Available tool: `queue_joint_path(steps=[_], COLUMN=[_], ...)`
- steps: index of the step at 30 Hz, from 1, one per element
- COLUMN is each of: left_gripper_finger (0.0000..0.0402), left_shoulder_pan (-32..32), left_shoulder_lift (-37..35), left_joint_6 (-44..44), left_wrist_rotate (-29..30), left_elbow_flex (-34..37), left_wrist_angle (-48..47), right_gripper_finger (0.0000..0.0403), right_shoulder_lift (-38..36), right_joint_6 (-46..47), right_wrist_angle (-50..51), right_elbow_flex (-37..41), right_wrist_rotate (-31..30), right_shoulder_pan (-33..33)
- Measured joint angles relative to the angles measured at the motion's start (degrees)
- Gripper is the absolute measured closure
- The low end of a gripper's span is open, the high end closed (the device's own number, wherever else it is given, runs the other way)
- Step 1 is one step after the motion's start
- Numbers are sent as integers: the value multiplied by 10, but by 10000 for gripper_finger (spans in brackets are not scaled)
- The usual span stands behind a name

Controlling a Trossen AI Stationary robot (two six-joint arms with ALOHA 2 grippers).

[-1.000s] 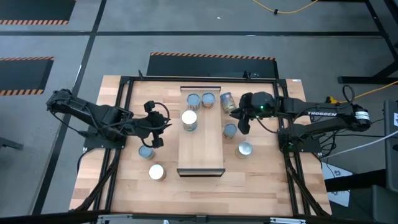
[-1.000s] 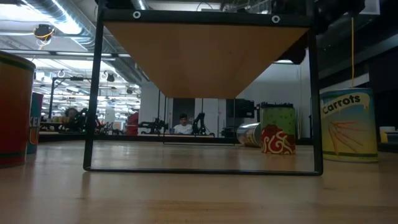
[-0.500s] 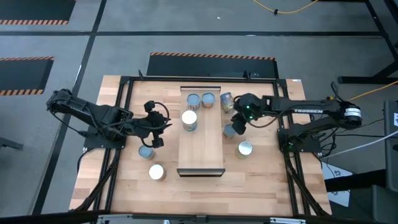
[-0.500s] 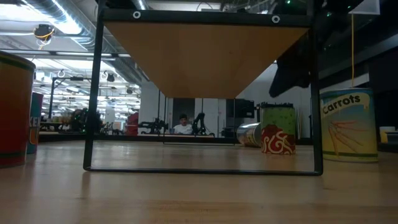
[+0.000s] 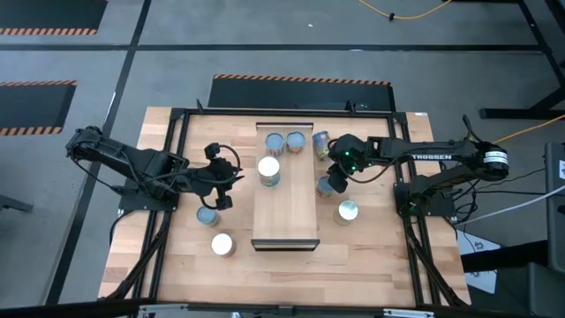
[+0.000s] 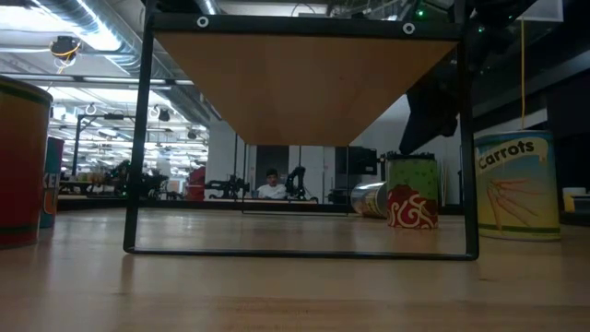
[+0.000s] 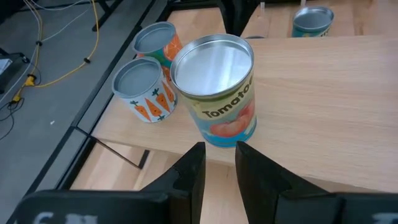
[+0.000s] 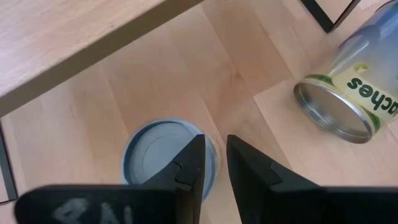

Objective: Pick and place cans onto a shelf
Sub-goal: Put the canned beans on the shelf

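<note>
Both arms are dark, near black — slim jointed links on darker bases at the bench's left and right edges. The left arm [image 5: 132, 166] carries a looped black cable near its wrist, just behind its end effector [image 5: 222, 200]. The right arm [image 5: 441, 159] bears white lettering along its forearm, a silver-grey ring at the far joint, and a small green light glowing by its wrist, close to its end effector [image 5: 334, 178]. Black cables trail from its base. Seen from the wrists, each end effector has two matte black fingers [image 7: 189, 177] with flat, angular faces; the right one's fingers [image 8: 189, 165] look the same.
</note>
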State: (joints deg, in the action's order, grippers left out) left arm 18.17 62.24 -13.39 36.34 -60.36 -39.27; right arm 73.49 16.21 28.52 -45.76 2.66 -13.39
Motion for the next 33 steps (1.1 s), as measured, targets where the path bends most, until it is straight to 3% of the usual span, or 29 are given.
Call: queue_joint_path(steps=[28, 33], left_gripper_finger=[320, 320], left_shoulder_pan=[0, 0], left_shoulder_lift=[0, 0], left_joint_6=[0, 0], left_wrist_rotate=[0, 0], left_elbow_flex=[0, 0], left_wrist_angle=[-1, -1], right_gripper_finger=[330, 327], right_shoulder_lift=[0, 0], right_joint_6=[13, 6], right_wrist_angle=[-8, 10], right_elbow_flex=[0, 0], right_wrist_rotate=[0, 35], right_shoulder_pan=[0, -8])
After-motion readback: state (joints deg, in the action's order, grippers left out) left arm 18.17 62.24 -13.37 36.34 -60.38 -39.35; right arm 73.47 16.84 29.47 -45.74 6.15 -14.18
